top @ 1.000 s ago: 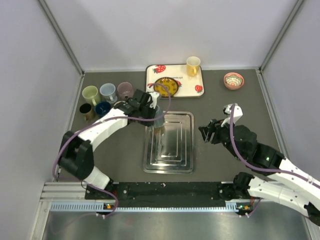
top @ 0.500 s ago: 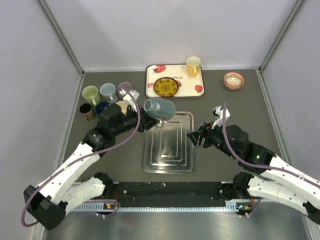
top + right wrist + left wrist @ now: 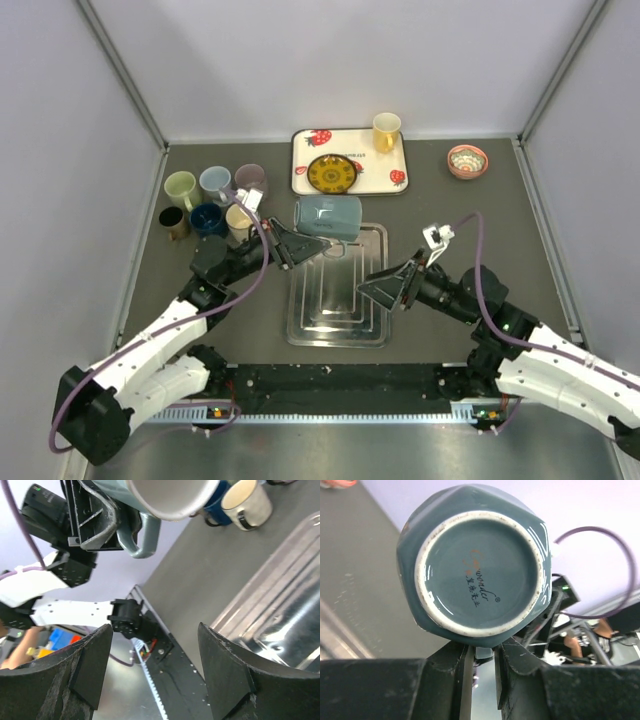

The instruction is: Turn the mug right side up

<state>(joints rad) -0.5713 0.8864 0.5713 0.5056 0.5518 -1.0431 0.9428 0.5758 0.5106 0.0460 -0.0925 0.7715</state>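
Left arm (image 3: 170, 325) reaches forward, left fingers (image 3: 520, 662) clamped; right arm (image 3: 530, 345) reaches inward, right fingers (image 3: 227, 680) spread wide.

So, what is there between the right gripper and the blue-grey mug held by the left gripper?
Nothing stands between the right gripper and the blue-grey mug; in the top view, only the bare metal tray lies beneath that stretch.

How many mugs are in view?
8. Six stand together at left: green, light blue, pink, brown, dark blue, cream. A yellow mug is on the strawberry tray. The left hand holds the grey-blue mug. None seems hidden.
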